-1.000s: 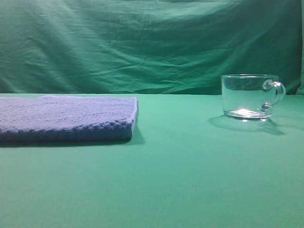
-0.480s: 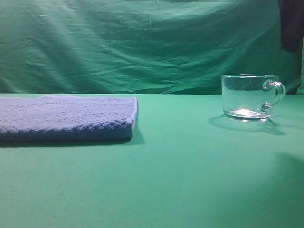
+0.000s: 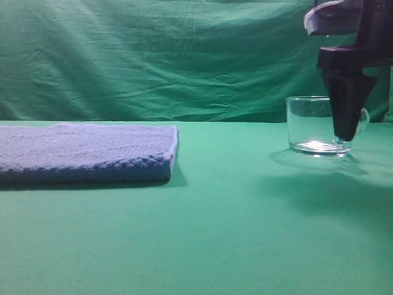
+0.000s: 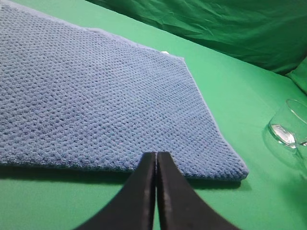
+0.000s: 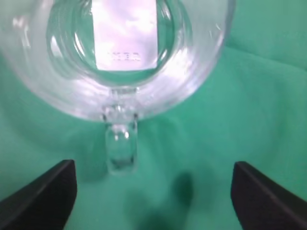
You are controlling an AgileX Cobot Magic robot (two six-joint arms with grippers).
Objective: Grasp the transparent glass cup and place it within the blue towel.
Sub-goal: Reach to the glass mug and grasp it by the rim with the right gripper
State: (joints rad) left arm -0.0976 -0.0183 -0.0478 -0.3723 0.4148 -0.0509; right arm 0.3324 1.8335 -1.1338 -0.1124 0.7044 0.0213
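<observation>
Green-draped counter (image 3: 233, 233) is seen: the transparent glass cup (image 3: 314, 125) stands upright at 3 o'clock, handle toward the right gripper (image 5: 152, 189), whose fingers (image 5: 45, 187) are spread wide, nothing gripped. Blue towel (image 3: 83, 150) lies flat at 9 o'clock, well apart. Left gripper (image 4: 156, 165) fingers are pressed together by the towel's near edge.

Cup: transparent glass cup (image 5: 120, 52) seen from above, handle pointing toward the camera.
Pincer: right pincer (image 5: 153, 191) spread wide, fingertips flanking the handle, apart from it.
Table: green table (image 5: 254, 105).
</observation>
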